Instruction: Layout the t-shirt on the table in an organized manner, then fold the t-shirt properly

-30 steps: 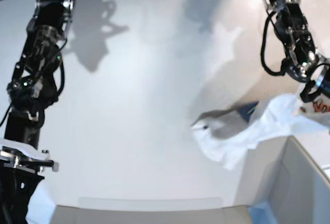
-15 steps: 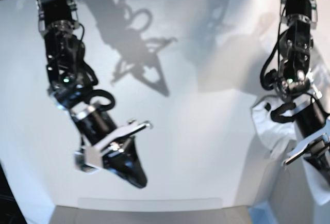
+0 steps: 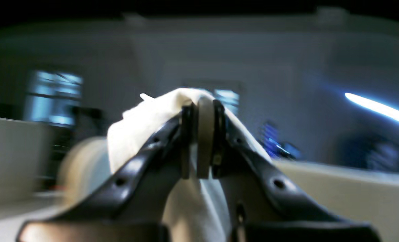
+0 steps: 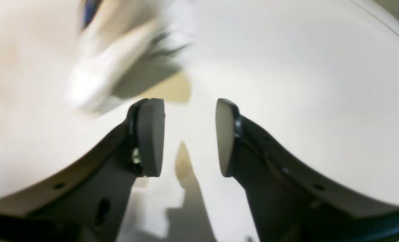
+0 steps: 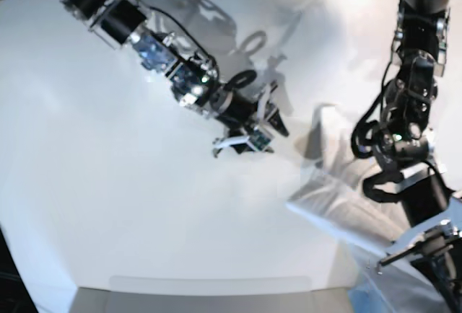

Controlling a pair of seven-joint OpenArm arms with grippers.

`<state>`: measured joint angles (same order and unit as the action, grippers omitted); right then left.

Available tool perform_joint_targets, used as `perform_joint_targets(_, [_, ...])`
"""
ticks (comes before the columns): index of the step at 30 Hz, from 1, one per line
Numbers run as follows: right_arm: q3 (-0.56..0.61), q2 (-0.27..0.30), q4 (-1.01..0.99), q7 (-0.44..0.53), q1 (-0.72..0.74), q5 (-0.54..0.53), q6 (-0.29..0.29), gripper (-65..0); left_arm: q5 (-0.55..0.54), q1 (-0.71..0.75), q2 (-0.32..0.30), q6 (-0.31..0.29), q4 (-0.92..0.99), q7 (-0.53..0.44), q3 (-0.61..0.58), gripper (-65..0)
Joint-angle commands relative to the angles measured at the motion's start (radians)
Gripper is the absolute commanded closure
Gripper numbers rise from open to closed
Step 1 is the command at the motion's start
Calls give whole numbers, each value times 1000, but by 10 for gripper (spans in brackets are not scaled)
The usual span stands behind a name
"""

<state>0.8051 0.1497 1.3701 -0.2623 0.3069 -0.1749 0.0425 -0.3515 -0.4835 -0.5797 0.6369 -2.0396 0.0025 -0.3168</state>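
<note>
The t-shirt (image 3: 145, 127), white cloth, is pinched between the pads of the left gripper (image 3: 201, 134). In the left wrist view the two dark fingers meet at the middle of the picture with a fold of fabric clamped between them; the cloth bulges up over the fingertips, spills to the left of them, and hangs down below between the finger arms. The background behind it is blurred and dim.

In the base view the left arm stands at the right side, and the t-shirt (image 5: 339, 205) trails from near its lower end out across the table (image 5: 108, 183), towards the middle, partly lifted and blurred. No printed graphic can be made out on it here.

The right gripper (image 4: 189, 134) has its two fingers apart, with a clear gap between the pads and nothing in it. Below the gap lies bare table (image 4: 303, 67). Up and to the left of the fingertips is a blurred pale shape, too smeared to tell what it is. In the base view this right gripper (image 5: 249, 136) reaches from the upper left over the middle of the table, near the t-shirt's edge but apart from it.
</note>
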Motion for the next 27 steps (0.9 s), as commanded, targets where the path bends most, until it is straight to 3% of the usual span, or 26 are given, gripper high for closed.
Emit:
perform_joint_targets(1, [13,-38,-10,47,28,25,4,-268,18,-28,-26,1,-13,-28,29,-33])
perform_joint_targets(5, [38,-138,-169,107,28,148,6,-268,-28,-33,-67,2,-13,-35,43,-33])
perform_joint_targets(11, [36,-224,-360,363,27,255,29,-268,-59,-33,-70,2,-13,-37,48,-33])
perform_joint_targets(17, [35,-239,-496,588,82,259,253,-268,-59,-33,-73,2,-14,-37,48,-34])
perform_joint_targets(19, [35,-243,-528,639,120,259,285,-268,-59,-33,-73,2,-14,-37,46,-34])
perform_joint_targets(25, [44,-279,-542,621,245,259,282,-267,-60,-22,-69,2,-14,-35,43,-34])
perform_joint_targets(27, [44,-301,-538,579,280,259,239,-267,-60,-21,-69,2,-14,-35,43,-34])
